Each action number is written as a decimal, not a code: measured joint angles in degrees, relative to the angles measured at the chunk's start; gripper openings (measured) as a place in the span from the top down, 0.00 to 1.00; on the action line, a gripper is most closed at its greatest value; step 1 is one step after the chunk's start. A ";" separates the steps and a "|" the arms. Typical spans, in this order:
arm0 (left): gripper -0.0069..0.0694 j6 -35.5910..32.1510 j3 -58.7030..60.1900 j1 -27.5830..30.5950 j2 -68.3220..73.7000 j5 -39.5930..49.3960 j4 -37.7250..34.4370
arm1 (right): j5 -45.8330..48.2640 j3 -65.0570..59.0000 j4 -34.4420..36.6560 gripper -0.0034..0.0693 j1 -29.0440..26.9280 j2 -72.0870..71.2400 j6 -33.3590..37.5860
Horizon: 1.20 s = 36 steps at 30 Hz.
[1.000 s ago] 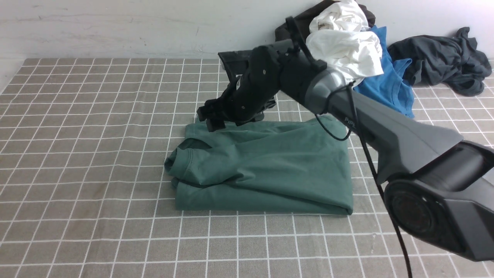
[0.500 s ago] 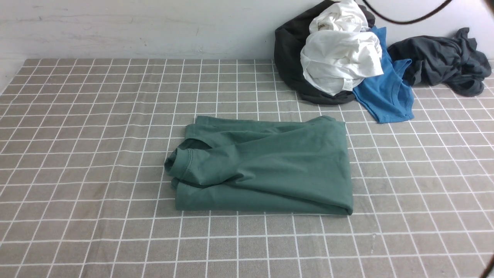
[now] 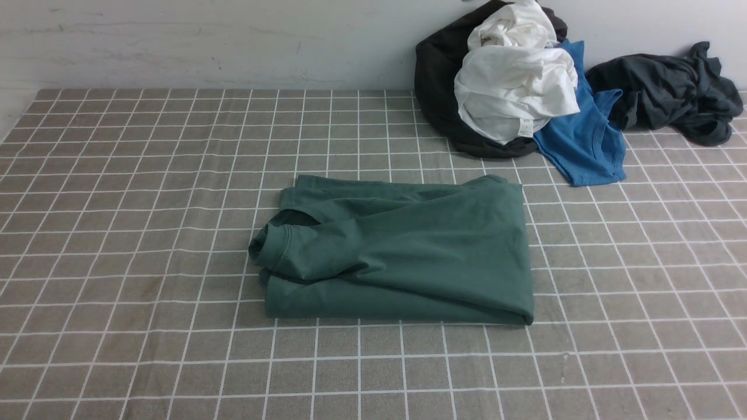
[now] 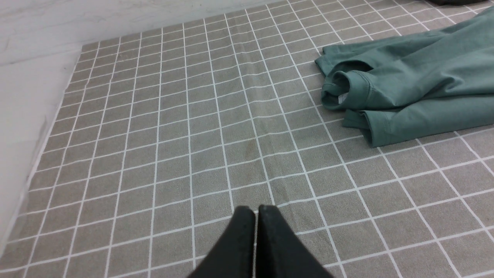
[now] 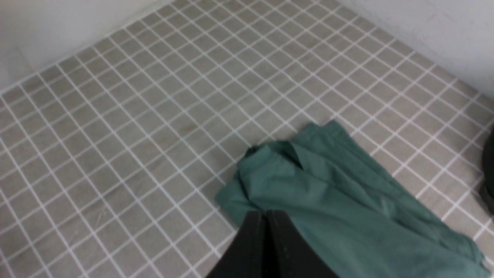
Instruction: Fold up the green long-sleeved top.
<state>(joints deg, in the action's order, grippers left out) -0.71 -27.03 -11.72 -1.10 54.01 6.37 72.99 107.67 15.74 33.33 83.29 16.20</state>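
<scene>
The desk (image 3: 117, 350), covered in a grey checked cloth, is bare along its near edge. The left hand (image 4: 256, 210) hangs over that bare cloth well to the side of the garment, its fingers pressed together on nothing. The right hand (image 5: 265, 214) hangs above the garment, likewise clenched and holding nothing. Neither arm shows in the front view.

In the middle of the desk lies the top (image 3: 402, 256), folded into a compact rectangle, with the collar (image 3: 269, 248) rolled out at its left edge. Beyond it, against the wall, sits a heap of clothes: a white garment (image 3: 513, 87) over a dark one (image 3: 437, 87), a blue shirt (image 3: 583, 140) beside them, and a dark grey garment (image 3: 671, 87) further right.

The folding looks finished, or nearly so. If anything remains, the next move would be tucking that loose collar in, which calls for a light pinch at the left edge without dragging the stacked layers.
</scene>
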 joint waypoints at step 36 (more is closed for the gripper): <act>0.92 0.05 0.00 0.00 0.00 -0.05 0.00 | -28.50 -60.50 1.82 0.97 -0.32 -49.72 -3.85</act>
<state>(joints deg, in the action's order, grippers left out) -0.66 -27.03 -11.72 -1.10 53.96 6.37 44.49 47.17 17.55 33.01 33.58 12.35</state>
